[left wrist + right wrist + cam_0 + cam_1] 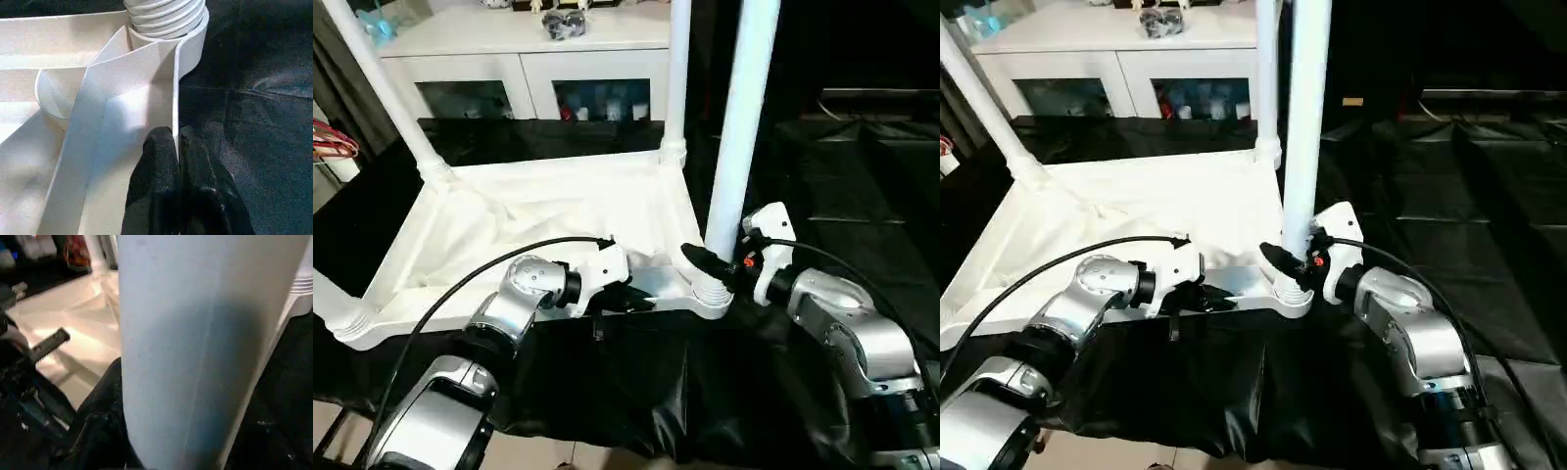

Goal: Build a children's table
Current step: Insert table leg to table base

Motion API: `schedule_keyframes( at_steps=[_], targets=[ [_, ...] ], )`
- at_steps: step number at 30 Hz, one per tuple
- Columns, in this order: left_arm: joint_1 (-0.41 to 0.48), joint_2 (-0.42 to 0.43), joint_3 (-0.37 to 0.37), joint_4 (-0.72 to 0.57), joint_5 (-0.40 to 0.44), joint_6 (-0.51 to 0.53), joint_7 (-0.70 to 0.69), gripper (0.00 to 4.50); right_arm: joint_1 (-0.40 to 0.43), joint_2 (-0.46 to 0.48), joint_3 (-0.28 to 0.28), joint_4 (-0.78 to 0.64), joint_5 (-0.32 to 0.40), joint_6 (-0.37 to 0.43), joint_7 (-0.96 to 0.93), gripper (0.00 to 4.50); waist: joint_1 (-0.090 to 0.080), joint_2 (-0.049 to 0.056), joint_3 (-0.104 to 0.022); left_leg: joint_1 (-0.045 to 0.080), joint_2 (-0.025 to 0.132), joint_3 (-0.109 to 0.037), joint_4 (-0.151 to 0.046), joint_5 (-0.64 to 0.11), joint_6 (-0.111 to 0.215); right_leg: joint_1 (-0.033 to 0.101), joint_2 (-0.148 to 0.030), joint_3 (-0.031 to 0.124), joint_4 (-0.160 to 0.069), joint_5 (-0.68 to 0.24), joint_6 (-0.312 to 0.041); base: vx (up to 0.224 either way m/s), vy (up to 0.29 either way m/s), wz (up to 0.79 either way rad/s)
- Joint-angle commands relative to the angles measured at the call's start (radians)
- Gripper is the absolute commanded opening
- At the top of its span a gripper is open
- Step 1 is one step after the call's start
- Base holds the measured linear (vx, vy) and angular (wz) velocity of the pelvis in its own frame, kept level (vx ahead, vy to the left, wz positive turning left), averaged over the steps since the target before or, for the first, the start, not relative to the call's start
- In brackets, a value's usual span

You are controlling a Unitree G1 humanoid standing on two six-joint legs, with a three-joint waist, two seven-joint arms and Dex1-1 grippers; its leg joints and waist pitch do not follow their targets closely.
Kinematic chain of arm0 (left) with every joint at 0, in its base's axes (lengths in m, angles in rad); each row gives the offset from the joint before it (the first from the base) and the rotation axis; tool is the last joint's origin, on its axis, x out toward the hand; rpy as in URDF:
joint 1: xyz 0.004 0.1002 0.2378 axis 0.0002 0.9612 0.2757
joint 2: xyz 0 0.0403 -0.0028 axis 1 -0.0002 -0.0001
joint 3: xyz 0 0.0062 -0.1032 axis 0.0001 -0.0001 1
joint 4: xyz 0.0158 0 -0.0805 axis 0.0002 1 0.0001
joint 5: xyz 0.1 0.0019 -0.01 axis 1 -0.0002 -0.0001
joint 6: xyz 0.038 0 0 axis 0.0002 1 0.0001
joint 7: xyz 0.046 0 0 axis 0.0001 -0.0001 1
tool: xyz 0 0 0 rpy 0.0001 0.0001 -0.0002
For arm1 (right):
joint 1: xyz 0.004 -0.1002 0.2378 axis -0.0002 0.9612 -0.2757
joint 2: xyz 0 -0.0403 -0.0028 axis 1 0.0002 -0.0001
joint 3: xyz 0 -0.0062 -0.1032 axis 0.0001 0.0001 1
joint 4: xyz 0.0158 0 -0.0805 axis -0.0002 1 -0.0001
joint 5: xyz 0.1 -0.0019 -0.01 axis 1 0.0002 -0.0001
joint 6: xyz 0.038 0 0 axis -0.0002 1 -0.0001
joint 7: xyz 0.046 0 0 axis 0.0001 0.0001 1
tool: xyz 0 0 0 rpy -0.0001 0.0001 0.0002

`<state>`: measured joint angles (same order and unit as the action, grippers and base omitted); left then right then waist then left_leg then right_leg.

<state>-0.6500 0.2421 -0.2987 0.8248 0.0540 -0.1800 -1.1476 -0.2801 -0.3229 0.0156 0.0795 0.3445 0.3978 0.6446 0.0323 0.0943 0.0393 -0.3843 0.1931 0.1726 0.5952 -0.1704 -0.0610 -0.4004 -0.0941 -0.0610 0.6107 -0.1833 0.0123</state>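
Note:
The children's table lies upside down on black cloth, its white ribbed underside [538, 211] facing up. White legs stand in the corner sockets: far left [382, 88], far right [677, 69] and near right [744, 117]. My left gripper [631, 294] is shut on the tabletop's near rim; in the left wrist view its black fingers [156, 161] pinch the thin rim wall just beside the near right socket [166, 19]. My right gripper [715, 264] is closed around the base of the near right leg [195, 347], with one black finger [105, 396] pressed against it and the other hidden behind it.
A white cabinet with glass doors [529, 59] stands behind the table. Black cloth [705, 392] covers the work surface and hangs over its front edge. Red wire hangers [333, 142] show at the far left. A black cable [460, 284] arcs over my left forearm.

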Motion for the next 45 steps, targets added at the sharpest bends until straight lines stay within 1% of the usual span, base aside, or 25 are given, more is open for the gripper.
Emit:
schedule_keyframes(
  at_steps=[1, 3, 8, 9, 10, 14, 20, 22, 25, 26, 27, 28, 29, 30, 31, 32, 33, 35, 36, 37, 38, 39, 41, 42, 45],
  targets=[
    [0.022, -0.005, 0.040, 0.001, -0.035, -0.002, 0.038, 0.00, 0.031, 0.007, -0.018, 0.044, 0.009, -0.006, -0.001, 1.89, 0.011, -0.034, -0.061, 0.009, 0.022, -0.004, -0.067, -0.228, 0.066, 0.044, -0.046, 0.033, -0.091, -0.316, -0.189, 0.000, 0.000, 0.00],
    [0.021, -0.005, 0.041, 0.003, -0.034, -0.002, 0.041, 0.00, 0.045, 0.011, -0.024, 0.049, 0.011, -0.014, 0.000, 1.89, 0.009, -0.037, -0.060, 0.006, 0.021, -0.004, -0.070, -0.227, 0.066, 0.046, -0.044, 0.031, -0.088, -0.294, -0.196, 0.000, 0.000, 0.00],
    [0.008, -0.014, 0.053, 0.015, -0.024, -0.003, 0.090, 0.00, 0.132, 0.072, -0.078, 0.064, 0.059, -0.095, -0.003, 1.89, 0.011, -0.040, -0.060, 0.009, 0.023, -0.005, -0.074, -0.265, 0.060, 0.044, -0.047, 0.032, -0.094, -0.325, -0.190, 0.000, 0.000, 0.00],
    [0.008, -0.014, 0.053, 0.015, -0.024, -0.003, 0.090, 0.00, 0.132, 0.072, -0.078, 0.064, 0.059, -0.095, -0.003, 1.89, 0.013, -0.038, -0.059, 0.011, 0.024, -0.005, -0.074, -0.273, 0.060, 0.041, -0.048, 0.033, -0.096, -0.330, -0.189, 0.000, 0.000, 0.00],
    [0.004, -0.016, 0.054, 0.019, -0.023, -0.004, 0.094, 0.00, 0.147, 0.083, -0.082, 0.066, 0.063, -0.112, -0.003, 1.89, 0.012, -0.038, -0.059, 0.009, 0.023, -0.006, -0.075, -0.274, 0.059, 0.043, -0.049, 0.033, -0.095, -0.330, -0.188, 0.000, 0.000, 0.00],
    [-0.006, -0.021, 0.057, 0.027, -0.023, -0.005, 0.104, 0.00, 0.181, 0.100, -0.076, 0.064, 0.053, -0.161, -0.006, 1.89, 0.011, -0.038, -0.056, 0.010, 0.023, -0.007, -0.080, -0.303, 0.051, 0.041, -0.048, 0.032, -0.100, -0.370, -0.177, 0.000, 0.000, 0.00],
    [-0.017, -0.018, 0.055, 0.033, -0.014, -0.011, 0.102, 0.00, 0.190, 0.077, -0.008, 0.022, -0.023, -0.176, -0.014, 1.89, 0.011, -0.037, -0.054, 0.009, 0.023, -0.009, -0.082, -0.313, 0.044, 0.041, -0.047, 0.033, -0.101, -0.372, -0.170, 0.000, 0.000, 0.00],
    [-0.019, -0.013, 0.049, 0.033, -0.006, -0.017, 0.097, 0.00, 0.174, 0.057, 0.031, 0.022, -0.065, -0.174, -0.004, 1.89, 0.011, -0.038, -0.054, 0.009, 0.023, -0.009, -0.083, -0.314, 0.042, 0.041, -0.047, 0.033, -0.101, -0.379, -0.167, 0.000, 0.000, 0.00],
    [-0.020, -0.008, 0.043, 0.032, 0.002, -0.022, 0.095, 0.00, 0.158, 0.043, 0.055, 0.029, -0.089, -0.172, 0.003, 1.89, 0.008, -0.040, -0.052, 0.007, 0.022, -0.011, -0.085, -0.328, 0.035, 0.042, -0.048, 0.032, -0.102, -0.404, -0.159, 0.000, 0.000, 0.00],
    [-0.019, -0.001, 0.036, 0.031, 0.011, -0.026, 0.092, 0.00, 0.134, 0.028, 0.082, 0.043, -0.110, -0.164, 0.019, 1.89, 0.008, -0.045, -0.053, 0.010, 0.023, -0.009, -0.084, -0.339, 0.036, 0.038, -0.048, 0.033, -0.106, -0.416, -0.157, 0.000, 0.000, 0.00],
    [-0.019, -0.001, 0.036, 0.031, 0.011, -0.026, 0.092, 0.00, 0.134, 0.028, 0.082, 0.043, -0.110, -0.164, 0.019, 1.89, 0.006, -0.042, -0.051, 0.008, 0.023, -0.012, -0.086, -0.337, 0.034, 0.041, -0.049, 0.033, -0.104, -0.415, -0.158, 0.000, 0.000, 0.00],
    [-0.019, 0.007, 0.030, 0.031, 0.019, -0.032, 0.085, 0.00, 0.090, 0.001, 0.132, 0.074, -0.141, -0.146, 0.059, 1.89, 0.006, -0.056, -0.050, 0.009, 0.023, -0.010, -0.085, -0.350, 0.035, 0.037, -0.049, 0.032, -0.107, -0.442, -0.152, 0.000, 0.000, 0.00],
    [-0.019, 0.009, 0.029, 0.031, 0.020, -0.032, 0.084, 0.00, 0.080, -0.004, 0.142, 0.082, -0.148, -0.144, 0.068, 1.89, 0.005, -0.052, -0.050, 0.008, 0.021, -0.014, -0.086, -0.358, 0.032, 0.040, -0.050, 0.029, -0.103, -0.458, -0.152, 0.000, 0.000, 0.00],
    [-0.019, 0.010, 0.029, 0.030, 0.020, -0.032, 0.083, 0.00, 0.074, -0.006, 0.147, 0.089, -0.151, -0.142, 0.074, 1.89, 0.001, -0.051, -0.048, 0.003, 0.021, -0.015, -0.088, -0.358, 0.030, 0.043, -0.049, 0.028, -0.105, -0.471, -0.146, 0.000, 0.000, 0.00],
    [-0.019, 0.013, 0.029, 0.030, 0.021, -0.033, 0.079, 0.00, 0.056, -0.014, 0.164, 0.111, -0.162, -0.137, 0.092, 1.89, 0.002, -0.050, -0.048, 0.005, 0.022, -0.016, -0.088, -0.369, 0.024, 0.038, -0.051, 0.029, -0.109, -0.501, -0.133, 0.000, 0.000, 0.00],
    [-0.019, 0.016, 0.030, 0.030, 0.020, -0.033, 0.075, 0.00, 0.041, -0.019, 0.177, 0.131, -0.173, -0.136, 0.108, 1.89, 0.003, -0.054, -0.048, 0.011, 0.023, -0.016, -0.087, -0.381, 0.020, 0.034, -0.052, 0.031, -0.112, -0.509, -0.132, 0.000, 0.000, 0.00],
    [-0.019, 0.021, 0.031, 0.029, 0.020, -0.033, 0.069, 0.00, 0.029, -0.022, 0.185, 0.154, -0.179, -0.136, 0.124, 1.89, 0.003, -0.062, -0.047, 0.010, 0.022, -0.016, -0.088, -0.387, 0.019, 0.035, -0.052, 0.031, -0.114, -0.518, -0.129, 0.000, 0.000, 0.00],
    [-0.017, 0.030, 0.030, 0.024, 0.019, -0.030, 0.057, 0.00, 0.012, -0.025, 0.192, 0.193, -0.186, -0.150, 0.148, 1.89, 0.002, -0.062, -0.047, 0.006, 0.023, -0.018, -0.090, -0.388, 0.018, 0.037, -0.053, 0.029, -0.113, -0.518, -0.126, 0.000, 0.000, 0.00],
    [-0.017, 0.032, 0.030, 0.023, 0.019, -0.030, 0.054, 0.00, 0.008, -0.024, 0.193, 0.202, -0.188, -0.155, 0.151, 1.89, 0.001, -0.066, -0.046, 0.008, 0.024, -0.019, -0.091, -0.399, 0.015, 0.035, -0.053, 0.029, -0.113, -0.523, -0.125, 0.000, 0.000, 0.00],
    [-0.016, 0.035, 0.028, 0.019, 0.018, -0.029, 0.045, 0.00, 0.001, -0.025, 0.194, 0.221, -0.189, -0.163, 0.165, 1.89, 0.001, -0.065, -0.046, 0.010, 0.024, -0.019, -0.091, -0.408, 0.014, 0.034, -0.053, 0.029, -0.114, -0.528, -0.126, 0.000, 0.000, 0.00],
    [-0.016, 0.039, 0.028, 0.019, 0.016, -0.029, 0.034, 0.00, -0.008, -0.023, 0.195, 0.236, -0.187, -0.174, 0.180, 1.89, 0.000, -0.070, -0.044, 0.012, 0.024, -0.019, -0.092, -0.421, 0.011, 0.032, -0.053, 0.029, -0.117, -0.539, -0.125, 0.000, 0.000, 0.00],
    [-0.017, 0.040, 0.027, 0.019, 0.016, -0.030, 0.030, 0.00, -0.012, -0.023, 0.197, 0.242, -0.185, -0.178, 0.187, 1.89, 0.001, -0.070, -0.044, 0.013, 0.024, -0.020, -0.093, -0.428, 0.009, 0.033, -0.053, 0.029, -0.118, -0.548, -0.123, 0.000, 0.000, 0.00],
    [-0.022, 0.053, 0.021, 0.022, 0.012, -0.038, -0.010, 0.00, -0.031, -0.021, 0.200, 0.272, -0.159, -0.206, 0.246, 1.89, 0.002, -0.076, -0.044, 0.014, 0.024, -0.021, -0.093, -0.432, 0.010, 0.032, -0.054, 0.029, -0.118, -0.550, -0.124, 0.000, 0.000, 0.00],
    [-0.022, 0.054, 0.020, 0.023, 0.012, -0.038, -0.013, 0.00, -0.032, -0.021, 0.200, 0.274, -0.158, -0.208, 0.250, 1.89, 0.003, -0.074, -0.044, 0.014, 0.025, -0.021, -0.094, -0.434, 0.010, 0.032, -0.055, 0.030, -0.118, -0.547, -0.127, 0.000, 0.000, 0.00],
    [-0.032, 0.069, 0.010, 0.031, 0.010, -0.049, -0.070, 0.00, -0.047, -0.025, 0.205, 0.311, -0.135, -0.242, 0.343, 1.89, 0.008, -0.083, -0.048, 0.019, 0.028, -0.018, -0.094, -0.419, 0.018, 0.032, -0.056, 0.033, -0.116, -0.508, -0.145, 0.000, 0.000, 0.00]
  ],
)
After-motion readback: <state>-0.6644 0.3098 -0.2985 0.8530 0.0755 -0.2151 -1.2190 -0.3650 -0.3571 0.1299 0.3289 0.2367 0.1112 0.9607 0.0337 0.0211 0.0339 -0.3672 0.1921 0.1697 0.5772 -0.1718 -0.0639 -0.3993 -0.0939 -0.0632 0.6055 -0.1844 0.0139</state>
